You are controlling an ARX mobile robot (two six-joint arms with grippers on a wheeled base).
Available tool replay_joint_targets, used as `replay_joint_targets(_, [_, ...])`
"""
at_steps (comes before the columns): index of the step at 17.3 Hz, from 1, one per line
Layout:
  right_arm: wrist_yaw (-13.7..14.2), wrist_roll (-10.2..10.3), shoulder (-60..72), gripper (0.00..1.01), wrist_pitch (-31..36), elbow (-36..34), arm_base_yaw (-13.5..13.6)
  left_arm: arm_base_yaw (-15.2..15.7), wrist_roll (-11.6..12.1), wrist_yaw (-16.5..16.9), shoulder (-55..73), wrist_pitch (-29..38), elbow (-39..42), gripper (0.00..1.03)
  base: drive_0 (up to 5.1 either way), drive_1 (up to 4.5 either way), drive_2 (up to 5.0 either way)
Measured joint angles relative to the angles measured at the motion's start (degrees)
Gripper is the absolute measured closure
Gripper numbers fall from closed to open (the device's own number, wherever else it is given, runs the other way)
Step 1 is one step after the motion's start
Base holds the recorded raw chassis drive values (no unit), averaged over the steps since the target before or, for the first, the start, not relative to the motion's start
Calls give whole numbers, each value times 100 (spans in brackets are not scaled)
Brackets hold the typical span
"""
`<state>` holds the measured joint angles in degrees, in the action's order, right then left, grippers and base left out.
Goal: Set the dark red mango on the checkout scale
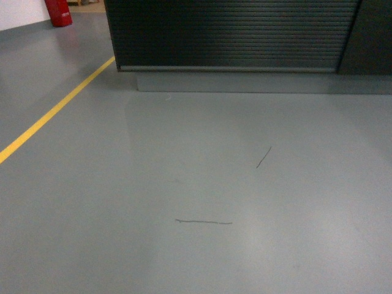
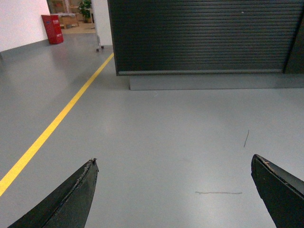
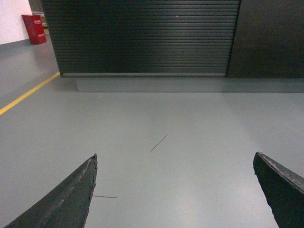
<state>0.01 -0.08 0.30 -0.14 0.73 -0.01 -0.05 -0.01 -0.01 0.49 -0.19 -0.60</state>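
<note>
With both grippers, left (image 2: 173, 190) and right (image 3: 175, 190), holding their fingers wide apart and empty, we should approach the checkout (image 1: 233, 33) squarely, since neither mango nor scale shows.

Black checkout (image 1: 233, 33) front with fine horizontal ribs above a pale grey base strip (image 1: 263, 82). Glossy grey floor (image 1: 184, 184) crossed by a yellow line (image 1: 55, 110) and two thin dark scuffs (image 1: 203, 222). Red cabinet (image 2: 52, 28) against white wall (image 2: 19, 21).

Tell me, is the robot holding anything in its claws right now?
No. Both the left gripper and the right gripper are wide open with only bare grey floor between the fingers.
</note>
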Motion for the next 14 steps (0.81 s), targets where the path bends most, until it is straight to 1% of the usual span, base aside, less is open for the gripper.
replay_joint_targets(14, [-2,0,0,3,-13,0,0,0,0,-2,0,-9,0,5,-1,424,-425])
